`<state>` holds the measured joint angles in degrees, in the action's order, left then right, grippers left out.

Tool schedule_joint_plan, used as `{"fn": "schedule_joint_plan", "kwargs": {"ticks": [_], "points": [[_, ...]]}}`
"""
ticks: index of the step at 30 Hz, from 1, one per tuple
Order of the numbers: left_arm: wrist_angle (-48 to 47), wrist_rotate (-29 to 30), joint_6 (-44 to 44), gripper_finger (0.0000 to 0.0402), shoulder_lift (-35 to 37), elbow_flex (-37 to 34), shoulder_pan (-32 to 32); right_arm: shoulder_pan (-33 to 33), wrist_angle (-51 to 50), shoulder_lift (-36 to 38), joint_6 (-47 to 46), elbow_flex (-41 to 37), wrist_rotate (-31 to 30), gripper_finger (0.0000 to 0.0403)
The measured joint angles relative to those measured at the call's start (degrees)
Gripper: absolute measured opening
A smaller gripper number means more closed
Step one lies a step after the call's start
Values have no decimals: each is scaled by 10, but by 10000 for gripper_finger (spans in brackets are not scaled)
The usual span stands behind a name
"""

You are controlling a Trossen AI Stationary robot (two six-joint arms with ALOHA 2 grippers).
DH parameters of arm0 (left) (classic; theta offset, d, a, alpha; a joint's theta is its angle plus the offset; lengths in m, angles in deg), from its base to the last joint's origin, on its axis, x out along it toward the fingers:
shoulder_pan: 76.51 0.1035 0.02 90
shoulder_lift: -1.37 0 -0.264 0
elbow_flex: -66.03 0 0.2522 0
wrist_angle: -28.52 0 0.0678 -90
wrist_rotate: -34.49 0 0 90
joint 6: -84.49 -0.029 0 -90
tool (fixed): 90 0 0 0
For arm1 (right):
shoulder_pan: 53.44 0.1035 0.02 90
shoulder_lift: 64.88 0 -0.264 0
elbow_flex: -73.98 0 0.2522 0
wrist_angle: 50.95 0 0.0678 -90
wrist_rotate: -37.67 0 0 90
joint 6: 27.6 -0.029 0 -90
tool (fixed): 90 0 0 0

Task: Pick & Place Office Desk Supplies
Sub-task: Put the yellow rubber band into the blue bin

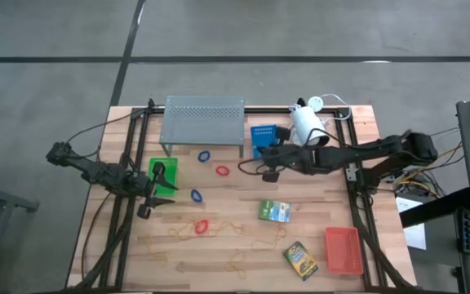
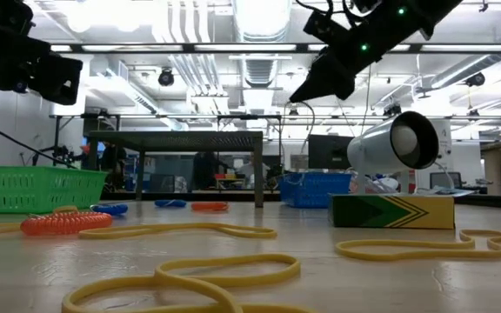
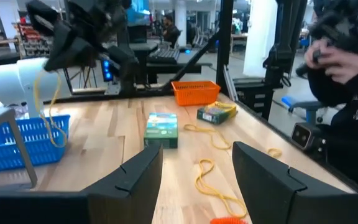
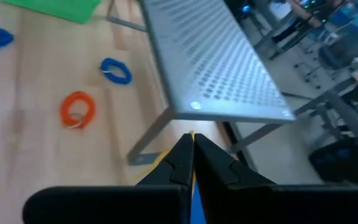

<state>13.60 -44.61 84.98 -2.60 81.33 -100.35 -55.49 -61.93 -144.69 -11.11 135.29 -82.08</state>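
My right gripper [image 1: 264,170] hovers beside the blue tray [image 1: 263,137], shut on a thin tan rubber band [image 3: 47,109]. My left gripper [image 3: 194,180] stands open at the table's left, next to the green tray [image 1: 163,175], with nothing between its fingers. Red loops [image 1: 222,171] and blue loops [image 1: 196,195] lie flat on the wood, as do more tan rubber bands [image 1: 235,263] near the front. Two printed card boxes [image 1: 274,211] [image 1: 300,259] lie right of centre. The red-orange tray [image 1: 343,249] sits at the near right. My right gripper pinches the rubber band's upper end [image 3: 44,81] between its two fingertips [image 4: 182,155]. The fingers slant down from the table's right side. The band hangs slack below them as a long loop, its lower end [image 3: 59,140] at the blue tray; whether it touches the tray cannot be told.
The grey perforated metal shelf [image 1: 203,120] stands at the back centre, just past my right gripper. The white lamp [image 1: 306,122] lies to the right of the blue tray. A person [image 3: 347,68] stands beyond the table's right side. Bare wood shows in the table's middle.
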Motion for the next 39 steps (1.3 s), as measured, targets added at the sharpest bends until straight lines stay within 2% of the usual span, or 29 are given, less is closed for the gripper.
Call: {"fn": "schedule_joint_plan", "kwargs": {"ticks": [6,11,18,26,39], "points": [[0,0,0,200,0,0,0,-35,35,29,55,0,0,8],[0,0,0,200,0,0,0,-74,32,45,63,-1,5,8],[0,0,0,200,0,0,0,-124,26,45,49,-1,91,8],[0,0,0,200,0,0,0,-130,-17,32,23,-2,91,8],[0,0,0,200,0,0,0,-130,-18,28,-30,-49,110,8]]}}
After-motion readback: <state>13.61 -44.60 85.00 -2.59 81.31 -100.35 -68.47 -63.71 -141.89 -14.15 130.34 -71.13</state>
